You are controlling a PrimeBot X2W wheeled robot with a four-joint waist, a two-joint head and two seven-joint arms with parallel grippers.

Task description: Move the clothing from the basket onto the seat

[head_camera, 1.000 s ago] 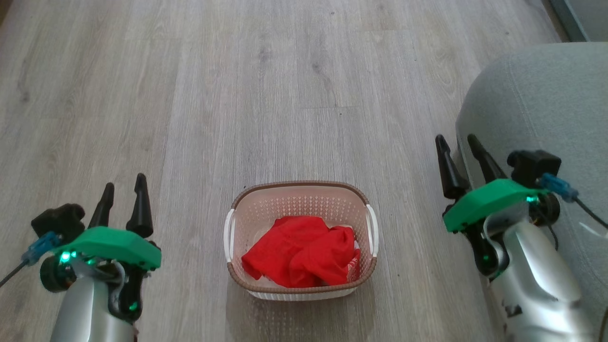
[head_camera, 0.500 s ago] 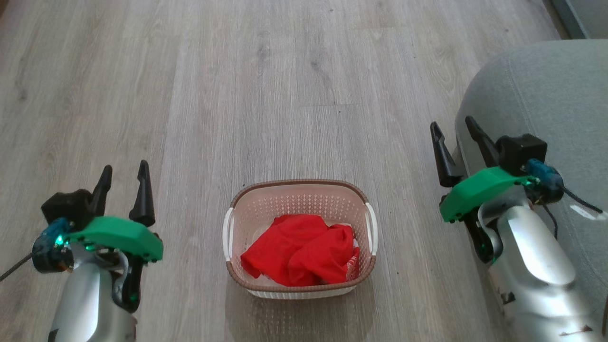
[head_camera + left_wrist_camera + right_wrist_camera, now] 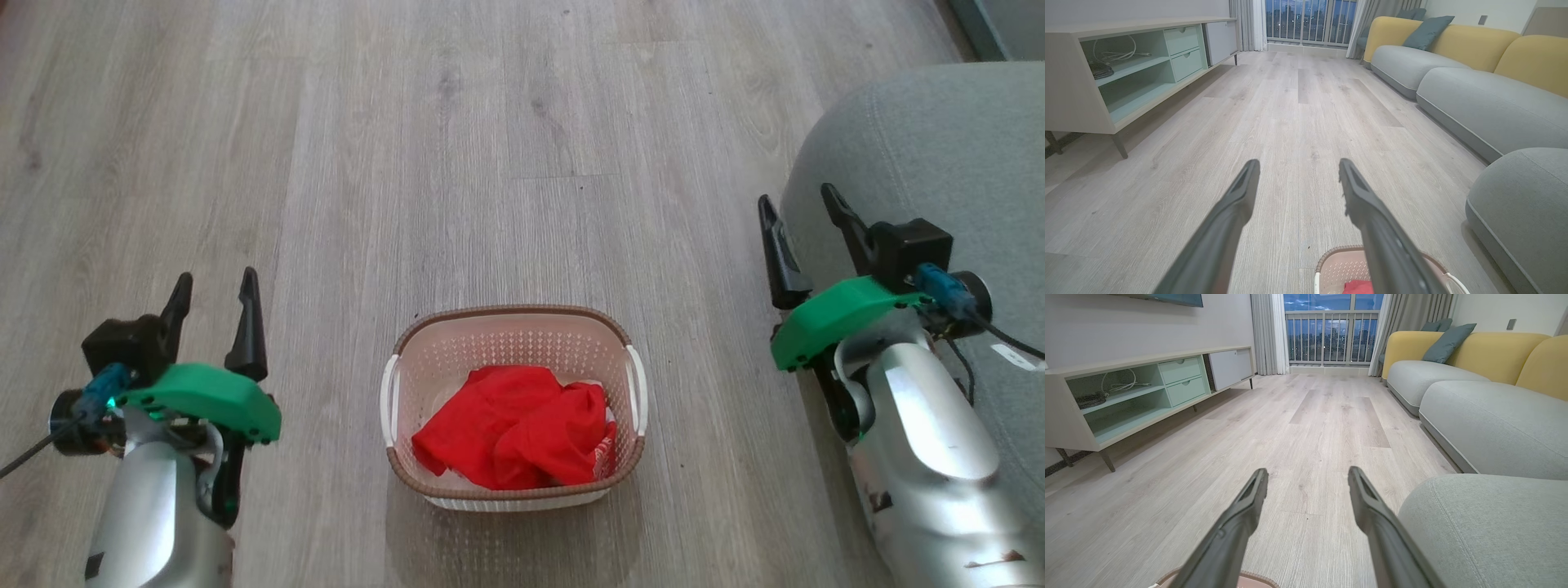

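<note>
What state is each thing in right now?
Small oval cream plastic basket: upright on the floor.
Bright red soft fabric clothing: crumpled, lying in the basket.
Large grey-green upholstered seat: no clothing on its visible part.
Left gripper: jaws open, holding nothing.
Right gripper: jaws open, holding nothing.
Pale green cabinet drawers: shut.

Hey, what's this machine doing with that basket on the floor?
A two-armed robot faces a cream basket on the wooden floor, with red clothing bunched inside. Its left pincer and right pincer hover open and empty on either side of it. Nothing is picked up yet; the grey seat stands at the robot's right.
</note>
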